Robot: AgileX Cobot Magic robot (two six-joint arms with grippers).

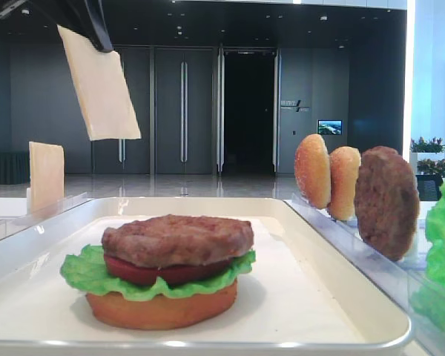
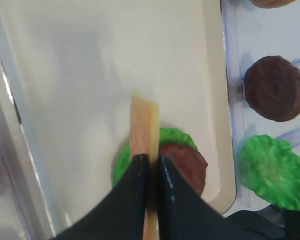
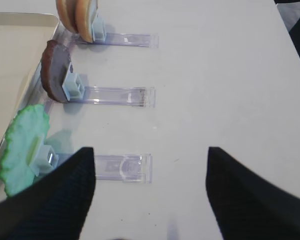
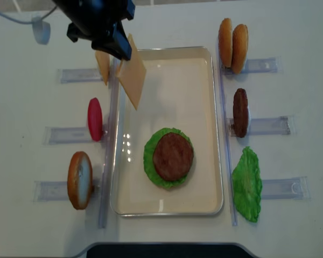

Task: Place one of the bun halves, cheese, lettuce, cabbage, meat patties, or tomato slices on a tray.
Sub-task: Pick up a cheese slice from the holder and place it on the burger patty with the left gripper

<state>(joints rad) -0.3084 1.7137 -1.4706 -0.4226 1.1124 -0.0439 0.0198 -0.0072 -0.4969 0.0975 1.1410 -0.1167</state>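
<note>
My left gripper (image 4: 121,51) is shut on a pale yellow cheese (image 4: 132,79) slice and holds it in the air over the far left part of the white tray (image 4: 172,91). From the left wrist view the cheese (image 2: 144,125) shows edge-on between the fingers, above a stack on the tray. That stack is a bun half (image 1: 159,308), lettuce (image 1: 85,271), a tomato slice (image 1: 144,273) and a meat patty (image 1: 178,239) on top. My right gripper (image 3: 150,150) is open and holds nothing, over the bare table right of the tray.
A second cheese slice (image 4: 102,65), a tomato slice (image 4: 95,119) and a bun half (image 4: 79,180) stand in clear racks left of the tray. On the right stand two bun halves (image 4: 232,37), a patty (image 4: 240,112) and lettuce (image 4: 247,183).
</note>
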